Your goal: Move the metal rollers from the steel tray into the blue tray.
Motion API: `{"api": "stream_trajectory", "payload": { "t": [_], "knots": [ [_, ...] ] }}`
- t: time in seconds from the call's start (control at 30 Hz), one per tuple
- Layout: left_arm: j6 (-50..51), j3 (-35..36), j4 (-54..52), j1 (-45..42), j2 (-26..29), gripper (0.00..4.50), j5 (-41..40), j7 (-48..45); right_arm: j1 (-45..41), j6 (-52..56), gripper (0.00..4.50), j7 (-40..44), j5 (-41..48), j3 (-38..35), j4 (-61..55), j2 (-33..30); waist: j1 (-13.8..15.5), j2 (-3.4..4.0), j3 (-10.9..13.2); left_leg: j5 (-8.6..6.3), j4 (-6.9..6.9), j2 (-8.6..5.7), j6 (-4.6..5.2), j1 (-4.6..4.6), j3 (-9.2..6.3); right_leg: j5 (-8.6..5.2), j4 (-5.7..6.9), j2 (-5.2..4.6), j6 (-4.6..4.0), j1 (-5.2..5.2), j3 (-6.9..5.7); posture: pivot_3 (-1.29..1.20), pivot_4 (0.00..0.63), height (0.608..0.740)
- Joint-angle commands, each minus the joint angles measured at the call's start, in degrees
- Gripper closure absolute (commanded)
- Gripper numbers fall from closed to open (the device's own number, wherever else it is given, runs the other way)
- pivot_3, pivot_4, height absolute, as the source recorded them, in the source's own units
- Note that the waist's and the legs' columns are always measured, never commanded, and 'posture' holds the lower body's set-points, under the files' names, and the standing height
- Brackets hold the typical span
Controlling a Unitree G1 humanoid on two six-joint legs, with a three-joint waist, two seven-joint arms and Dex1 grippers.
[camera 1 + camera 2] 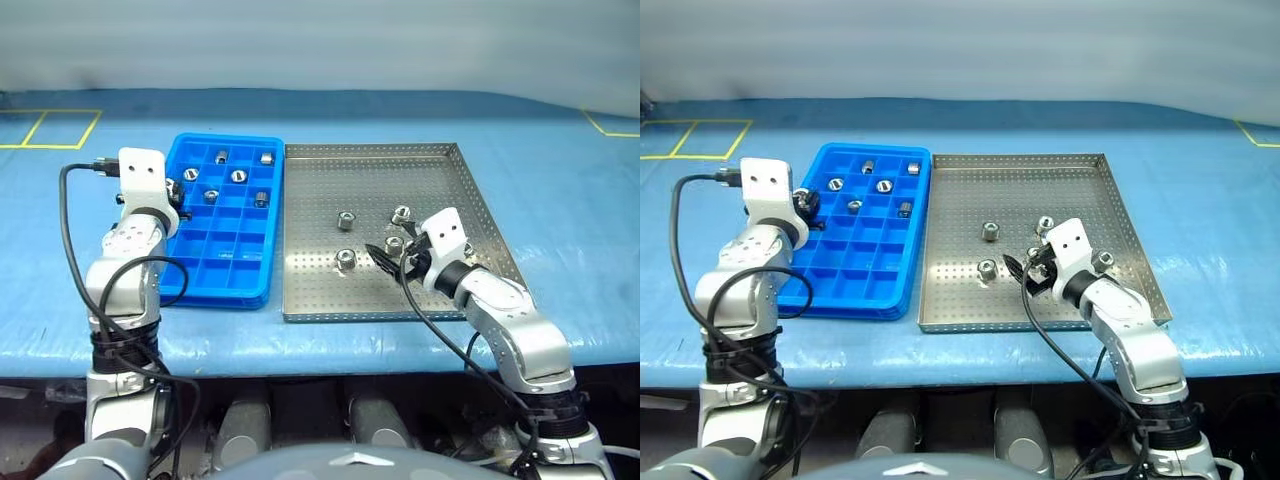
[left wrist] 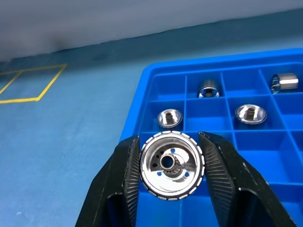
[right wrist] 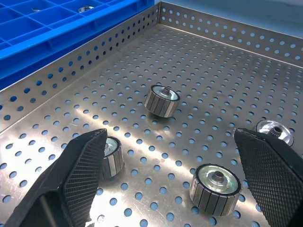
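Overhead, the blue tray sits left of centre on the blue-covered counter, touching or just beside the steel tray at centre right. The left end effector hangs at the blue tray's upper left edge; the right end effector hovers over the steel tray's lower middle among about four loose rollers, though one may be hidden behind it. Six rollers already lie in separate compartments near the blue tray's top.

Through the left wrist, ribbed black fingers are clenched on a held roller: a mirror-bright disc face with a centre hole and a segmented rim. It hangs over the tray's corner wall, so letting go now could bounce it onto the counter.

Through the right wrist, knurled fingers stand wide, released, above the perforated floor with ribbed rollers between and beside them. Smooth steel on steel slides easily; a skewed pinch would likely squirt one away.
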Motion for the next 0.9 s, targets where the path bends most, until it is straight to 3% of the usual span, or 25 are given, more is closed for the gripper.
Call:
{"api": "stream_trajectory", "payload": {
  "t": [0.03,0.1,0.23,0.37,0.4,0.5,0.6,0.9],
  "knots": [
    [-4.55,-0.71,4.43,-2.41,-0.95,2.83,1.97,2.11,-0.21,-1.19,0.00,-0.07,-0.07,-0.77,-0.40,0.25,0.10,0.00,0.00,0.00,0.00,0.00,0.00,0.00,0.00,0.00,0.00,0.00,0.00,0.00,0.00,0.00,0.150,0.740],
    [-5.31,-1.34,6.44,-2.90,-1.05,2.83,2.88,2.71,0.11,-1.16,0.00,-0.30,-0.09,-1.08,-0.44,0.35,0.14,0.00,0.00,0.00,0.00,0.00,0.00,-0.01,0.00,0.00,0.00,0.00,0.00,-0.01,0.00,-0.01,0.150,0.740],
    [-5.48,-1.72,8.03,-3.25,-1.38,1.52,4.72,5.07,1.06,-0.87,0.00,-0.97,-0.04,-2.26,-1.19,0.21,0.08,0.00,0.00,-0.02,-0.12,0.00,-0.02,-0.06,0.00,0.02,-0.03,0.00,0.04,-0.07,0.00,-0.03,0.150,0.740],
    [-7.48,-2.05,5.92,-4.50,-4.95,0.16,1.89,3.26,1.49,-0.73,0.00,-1.14,-0.33,-2.24,-1.35,0.00,0.11,0.00,0.00,-0.06,-0.16,0.01,-0.05,-0.05,-0.03,0.06,-0.03,-0.01,0.12,-0.07,-0.03,-0.03,0.150,0.740],
    [-8.39,-3.48,4.00,-4.76,-6.26,0.01,-0.06,0.59,1.54,-0.56,0.00,-1.38,-0.58,-2.22,-1.44,-0.13,0.14,0.00,0.00,-0.07,-0.14,0.01,-0.05,-0.05,-0.03,0.06,-0.03,-0.01,0.12,-0.07,-0.03,-0.03,0.150,0.740],
    [-7.95,-11.23,-2.57,-4.16,-7.88,0.01,-8.65,-14.37,1.88,-0.17,0.00,-1.78,-0.99,-2.48,-1.93,-0.63,0.45,-0.01,0.00,-0.06,-0.08,0.00,-0.06,-0.11,-0.03,0.02,-0.04,-0.01,0.06,-0.07,-0.04,-0.04,0.150,0.740],
    [-4.61,-20.05,-6.87,-2.18,-4.64,0.01,-14.86,-28.23,2.83,0.33,0.00,-2.02,-1.53,-2.88,-2.91,-1.59,0.27,0.01,-0.01,-0.06,-0.07,-0.01,-0.06,-0.11,0.01,-0.02,-0.06,-0.02,0.00,-0.07,0.01,-0.04,0.150,0.740],
    [-5.12,-31.56,5.50,-4.34,-2.97,0.01,-8.96,-30.67,5.71,1.80,0.00,-4.65,-1.84,-5.24,-5.83,-1.43,-2.68,0.18,-0.11,-0.04,0.05,0.05,0.01,0.12,0.04,-0.13,0.30,0.10,-0.10,-0.06,0.08,-0.12,0.150,0.740]
  ]
}}
